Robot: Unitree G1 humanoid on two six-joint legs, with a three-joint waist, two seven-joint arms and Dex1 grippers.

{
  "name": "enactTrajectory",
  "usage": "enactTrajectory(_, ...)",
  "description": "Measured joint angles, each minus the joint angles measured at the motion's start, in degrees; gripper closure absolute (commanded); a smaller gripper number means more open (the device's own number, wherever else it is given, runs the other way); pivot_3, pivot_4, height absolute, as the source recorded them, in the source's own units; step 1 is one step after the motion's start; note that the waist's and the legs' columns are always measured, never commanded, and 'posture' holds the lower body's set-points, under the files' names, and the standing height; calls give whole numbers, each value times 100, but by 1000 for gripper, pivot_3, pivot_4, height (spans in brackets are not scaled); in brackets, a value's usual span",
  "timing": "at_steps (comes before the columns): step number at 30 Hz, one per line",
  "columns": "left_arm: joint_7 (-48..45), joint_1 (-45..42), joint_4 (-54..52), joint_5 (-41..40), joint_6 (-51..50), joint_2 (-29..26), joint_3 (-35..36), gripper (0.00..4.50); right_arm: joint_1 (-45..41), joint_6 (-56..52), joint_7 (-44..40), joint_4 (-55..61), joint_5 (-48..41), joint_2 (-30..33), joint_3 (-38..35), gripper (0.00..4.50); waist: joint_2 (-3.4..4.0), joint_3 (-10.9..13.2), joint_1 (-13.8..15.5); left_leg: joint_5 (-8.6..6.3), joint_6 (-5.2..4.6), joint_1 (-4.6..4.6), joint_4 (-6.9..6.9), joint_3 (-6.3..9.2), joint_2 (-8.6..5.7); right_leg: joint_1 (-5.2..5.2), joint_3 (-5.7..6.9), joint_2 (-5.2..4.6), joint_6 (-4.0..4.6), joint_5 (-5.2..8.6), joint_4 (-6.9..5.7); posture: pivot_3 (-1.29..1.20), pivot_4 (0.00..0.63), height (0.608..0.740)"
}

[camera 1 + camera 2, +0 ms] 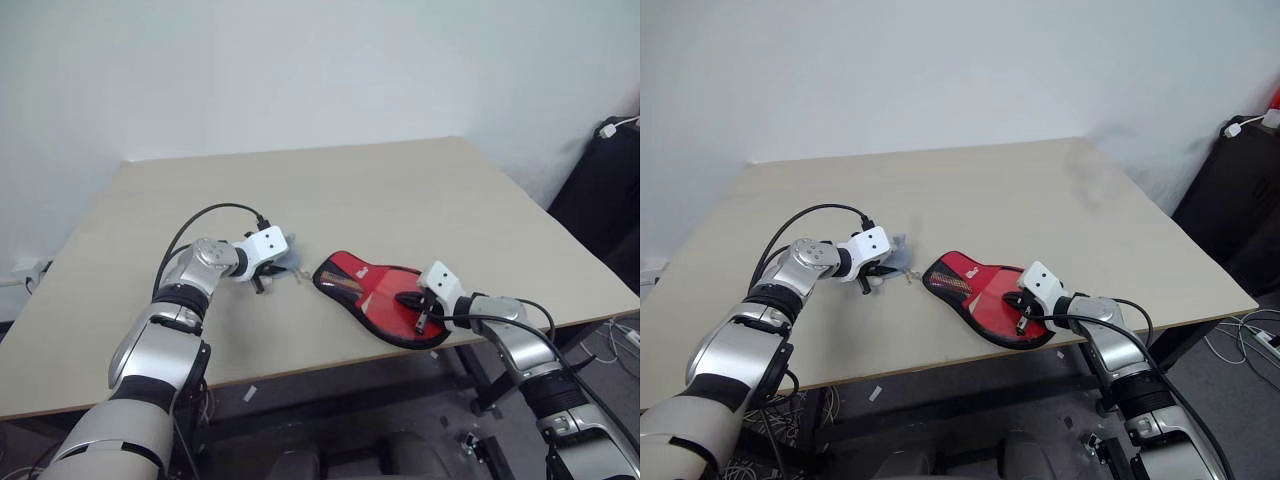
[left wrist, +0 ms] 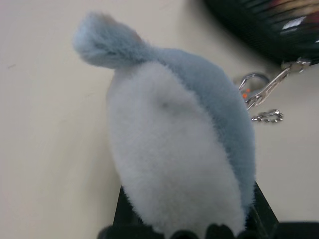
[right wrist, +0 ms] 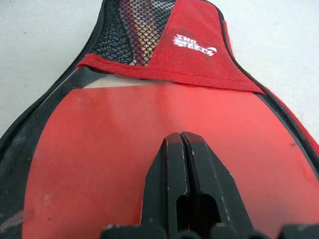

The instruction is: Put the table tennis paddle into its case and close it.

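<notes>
The black case [image 1: 331, 287] lies closed near the table's front edge, clear window up. Inside it lies the table tennis paddle [image 3: 99, 144], red face up, its striped handle [image 3: 137, 30] tucked under the case's mesh and red pocket flap [image 3: 199, 55]. My right gripper [image 3: 180, 137] is shut, its tips resting on the window over the paddle's red face [image 1: 385, 300]. To the left of the case, my left gripper [image 1: 270, 273] is shut on a fluffy grey-blue charm [image 2: 174, 149]. A silver clip and chain [image 2: 261, 94] link the charm to the case's rim [image 2: 259, 35].
The beige table [image 1: 300, 190] stretches wide behind and to the left of the case. Its front edge runs just below the case. A black piece of furniture [image 1: 610, 200] stands off the table's right side, with cables [image 1: 625, 335] on the floor.
</notes>
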State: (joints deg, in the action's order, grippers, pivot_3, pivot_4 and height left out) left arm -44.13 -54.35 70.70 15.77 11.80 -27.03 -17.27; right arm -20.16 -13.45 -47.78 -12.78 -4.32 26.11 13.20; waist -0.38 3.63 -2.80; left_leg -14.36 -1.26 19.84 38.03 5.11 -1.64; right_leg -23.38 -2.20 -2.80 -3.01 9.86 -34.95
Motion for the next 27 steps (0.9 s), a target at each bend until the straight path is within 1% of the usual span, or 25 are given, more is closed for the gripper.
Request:
enactTrajectory(8, 342, -26, 119, 138, -3, 52, -9, 3912, 12, -21, -7, 3, 0, 0, 25, 4500, -3, 2, -4, -3, 5, -5, -11, -10, 32, -2, 39, -1, 9, 5, 22, 0, 0, 740)
enactTrajectory(9, 355, -26, 121, 137, -10, 58, 1, 3376, 13, -22, -8, 3, 0, 0, 25, 4500, -3, 2, -5, -3, 6, -4, -11, -9, 35, -2, 45, -2, 9, 6, 26, 0, 0, 740)
enactTrajectory(11, 380, -31, 134, 120, -71, 87, 69, 2932, 18, -24, -8, 3, 0, 0, 25, 4500, -3, 2, -5, -4, 6, 3, -10, -6, 43, -3, 64, -6, 9, 6, 38, 0, 0, 740)
enactTrajectory(13, 367, -40, 142, 108, -114, 88, 111, 2234, 19, -24, -8, 3, 0, 1, 24, 4500, -2, 2, -5, -4, 6, 14, -11, 2, 54, -3, 91, -8, 9, 6, 61, 0, 0, 740)
enactTrajectory(16, 268, -42, 156, 100, -134, 85, 223, 1518, 19, -24, -15, 3, 1, 7, 21, 4500, -1, 2, 2, -4, 6, 32, -13, 16, 75, -3, 142, -12, 9, 5, 104, 0, 0, 740)
enactTrajectory(20, 85, -43, 155, 23, -139, 93, 318, 1518, 18, -18, -51, 3, 0, 7, 13, 4500, -1, 1, 4, -4, 6, 32, -11, 6, 76, -3, 143, -18, 8, 4, 106, 0, 0, 740)
enactTrajectory(27, -565, -56, 118, -476, -227, 168, 822, 1518, -11, 0, -75, 9, -1, -3, 11, 4500, -1, 1, 8, -4, 6, 36, -11, 3, 74, -5, 140, -18, 4, -3, 101, 0, 0, 740)
